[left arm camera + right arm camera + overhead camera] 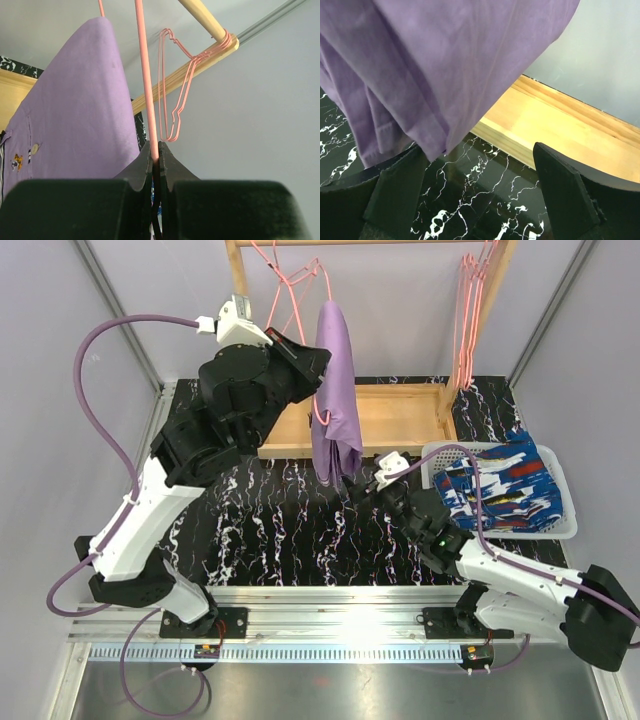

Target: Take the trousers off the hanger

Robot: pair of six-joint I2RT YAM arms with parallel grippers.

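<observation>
The lilac trousers hang over a pink wire hanger on the wooden rail. My left gripper is up beside them, shut on the hanger's wire; the lilac trousers hang just right of its fingers. My right gripper stands open at the trousers' lower end. In the right wrist view the lilac cloth hangs above and towards the left finger, with only table between the jaws. The dark blue patterned trousers lie in a white basket.
The wooden rack's base tray sits behind the hanging trousers, and its edge shows just beyond my right fingers. Spare pink hangers hang at the rail's right end. The table top is black marble.
</observation>
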